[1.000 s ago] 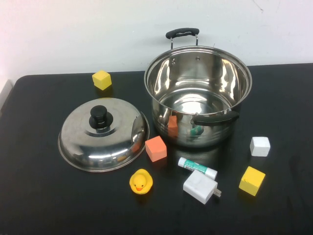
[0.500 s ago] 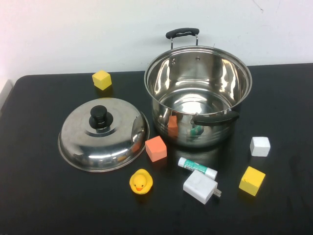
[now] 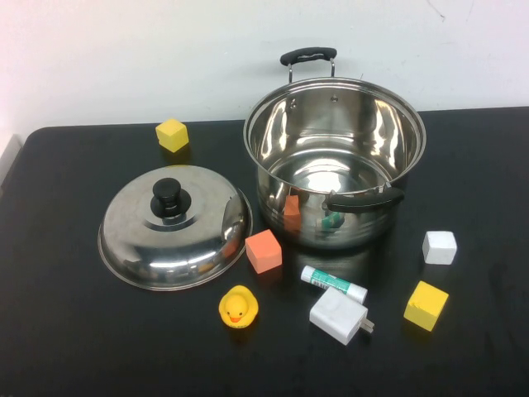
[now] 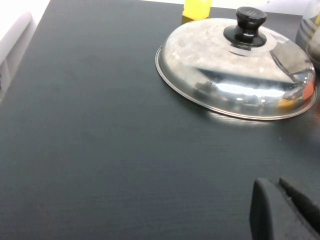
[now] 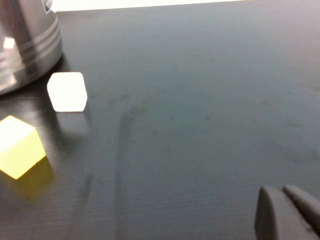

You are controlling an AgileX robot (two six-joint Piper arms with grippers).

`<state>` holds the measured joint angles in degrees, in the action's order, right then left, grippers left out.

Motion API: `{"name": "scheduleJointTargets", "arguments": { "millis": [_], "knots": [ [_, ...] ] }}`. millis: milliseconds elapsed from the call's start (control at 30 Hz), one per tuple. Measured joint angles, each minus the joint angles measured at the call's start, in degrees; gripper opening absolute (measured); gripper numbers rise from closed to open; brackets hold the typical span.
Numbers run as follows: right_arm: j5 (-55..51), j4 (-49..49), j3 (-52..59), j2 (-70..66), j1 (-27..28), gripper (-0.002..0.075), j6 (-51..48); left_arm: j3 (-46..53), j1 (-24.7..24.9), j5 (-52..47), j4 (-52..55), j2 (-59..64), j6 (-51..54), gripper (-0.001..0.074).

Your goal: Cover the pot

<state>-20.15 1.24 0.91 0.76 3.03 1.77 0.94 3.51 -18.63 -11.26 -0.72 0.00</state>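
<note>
The pot (image 3: 335,161), a large stainless-steel one with two black handles, stands open and empty toward the back of the black table (image 3: 74,331), its mouth clear for covering. The domed steel lid (image 3: 175,225) lies knob-up to the pot's left, near it but apart, so its black knob (image 3: 169,195) is free for a top grasp; nothing holds it yet, and the covering looks not yet begun. Smaller things ring the pot: an orange cube (image 3: 264,251) at its front left, between pot and lid; a white charger plug (image 3: 339,315) and a white-and-green tube (image 3: 333,284) in front, whose printing is too small to read; a yellow block (image 3: 426,304) and a white cube (image 3: 439,247) at its front right; a rubber duck (image 3: 238,307) in front of the lid; another yellow cube (image 3: 172,134) to the pot's left, behind the lid. The left gripper (image 4: 282,210) hovers low over bare table, facing the lid; the right gripper (image 5: 285,212) hovers over bare table beyond the white cube from the pot. Both are closed.
</note>
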Motion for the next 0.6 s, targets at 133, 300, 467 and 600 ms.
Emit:
{"name": "scheduleJointTargets", "arguments": {
  "millis": [133, 300, 467, 600],
  "knots": [
    [0.0, 0.0, 0.0, 0.0, 0.0, -0.0002, 0.0, 0.0, 0.0, 1.2, 0.0, 0.0, 0.0, -0.0001],
    [0.0, 0.0, 0.0, 0.0, 0.0, -0.0002, 0.0, 0.2, 0.0, 9.6, 0.0, 0.0, 0.0, -0.0001],
    [0.0, 0.0, 0.0, 0.0, 0.0, -0.0002, 0.0, 0.2, 0.0, 24.8, 0.0, 0.0, 0.0, -0.0001],
    [0.0, 0.0, 0.0, 0.0, 0.0, -0.0002, 0.0, 0.2, 0.0, 34.2, -0.2, 0.0, 0.0, -0.0001]
  ]
}}
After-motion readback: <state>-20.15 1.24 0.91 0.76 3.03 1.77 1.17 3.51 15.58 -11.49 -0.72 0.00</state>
